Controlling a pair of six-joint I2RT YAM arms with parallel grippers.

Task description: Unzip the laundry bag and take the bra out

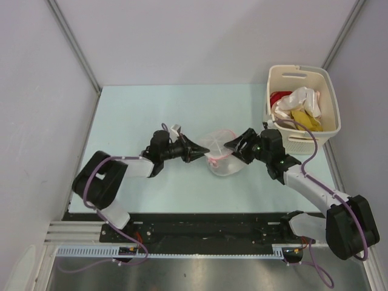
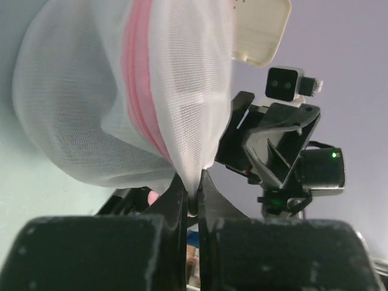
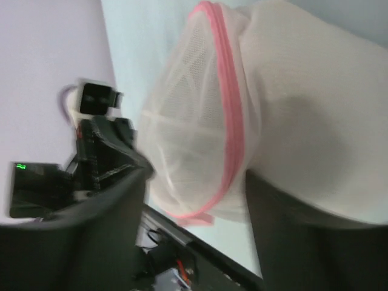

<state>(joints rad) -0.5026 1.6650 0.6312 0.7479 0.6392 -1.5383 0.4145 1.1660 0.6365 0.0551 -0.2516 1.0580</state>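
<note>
We take the laundry bag (image 1: 219,154) as our landmark: it hangs above the pale table (image 1: 139,115), between the two arms. On the bag's left side the left gripper (image 2: 193,185) is closed tight, its jaws pinching a thin fold of the white mesh just below the pink zipper trim (image 3: 229,103). On the bag's right side the right gripper (image 1: 235,145) has its jaws standing apart. The bag bulges between and over its fingers, but nothing is clamped there. The trim reads as one unbroken pink line, so we judge the bag not yet unzipped, and we find no pull in any view. No dark garment shows through the mesh, so the bra may be tucked in a fold hidden from us; we cannot place it more exactly. The cream basket (image 1: 301,68) of clothes stands well to the right of the bag and behind it.

What worries us is the next grasp. If the right jaws close on plain netting and not on the pull, drawing the arms apart would only stretch or tear the mesh while the zipper stays put. The left pinch holds very little cloth, so a hard tug could slide it free and let the bag drop. A bite taken across the trim could also catch loose mesh in the slider and jam it
</note>
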